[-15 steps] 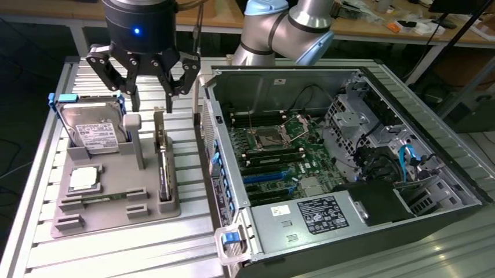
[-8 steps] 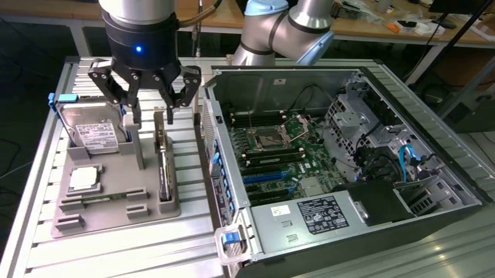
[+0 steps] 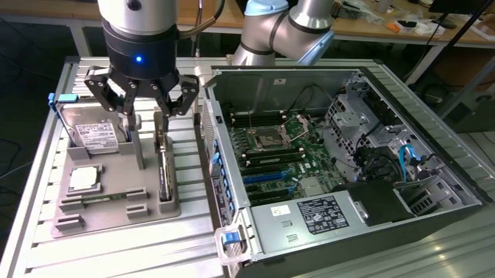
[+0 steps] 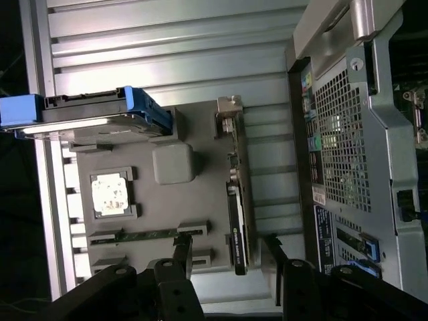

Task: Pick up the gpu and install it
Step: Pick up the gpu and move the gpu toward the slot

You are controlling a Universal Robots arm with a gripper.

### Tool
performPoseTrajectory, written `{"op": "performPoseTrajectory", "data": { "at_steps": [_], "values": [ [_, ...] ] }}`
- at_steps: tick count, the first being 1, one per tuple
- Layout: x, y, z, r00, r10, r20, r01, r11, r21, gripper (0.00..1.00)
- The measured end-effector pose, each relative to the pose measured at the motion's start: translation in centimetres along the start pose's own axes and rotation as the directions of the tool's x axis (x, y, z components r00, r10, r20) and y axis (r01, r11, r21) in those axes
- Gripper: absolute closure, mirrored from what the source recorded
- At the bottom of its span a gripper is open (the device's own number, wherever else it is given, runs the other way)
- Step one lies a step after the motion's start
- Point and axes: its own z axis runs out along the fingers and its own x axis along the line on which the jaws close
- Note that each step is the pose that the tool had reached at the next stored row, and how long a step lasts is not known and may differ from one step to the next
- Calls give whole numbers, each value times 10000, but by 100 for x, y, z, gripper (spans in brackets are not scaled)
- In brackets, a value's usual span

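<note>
My hand hangs wide open and holds nothing, its fingers to either side of the upper end of the gpu. The gpu stands on edge in a slot of the grey holder on the table. The CPU chip and the hard drive also sit in this holder. The open computer case lies just beside it, on the exterior view's right.

Silver hard drive stands in grey holder beside square CPU chip
</note>
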Motion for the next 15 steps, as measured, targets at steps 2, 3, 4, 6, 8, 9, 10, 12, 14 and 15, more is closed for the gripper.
{"op": "performPoseTrajectory", "data": {
  "at_steps": [2, 3, 4, 6, 8, 9, 10, 12, 14, 15],
  "values": [
    [1, 0, 1, 10000, 1, -45, -1, 10000, 22, 46],
    [1, 0, 1, 10000, 1, -46, -1, 10000, 22, 46],
    [1, 0, 2, 10000, -10, -47, 10, 10000, 22, 46],
    [-1, 0, 8, 10000, -68, -46, 69, 10000, 41, 46],
    [-1, 1, 13, 9999, -104, 16, 104, 9999, 104, 46],
    [0, 12, 16, 9999, -129, 53, 128, 9998, 129, 46],
    [1, 29, 22, 9998, -167, 90, 166, 9997, 151, 46],
    [4, 53, 38, 9993, -338, 133, 335, 9993, 178, 46],
    [2, 57, 54, 9979, -641, 124, 639, 9978, 196, 46],
    [2, 56, 61, 9965, -833, 113, 831, 9963, 207, 46]
  ]
}}
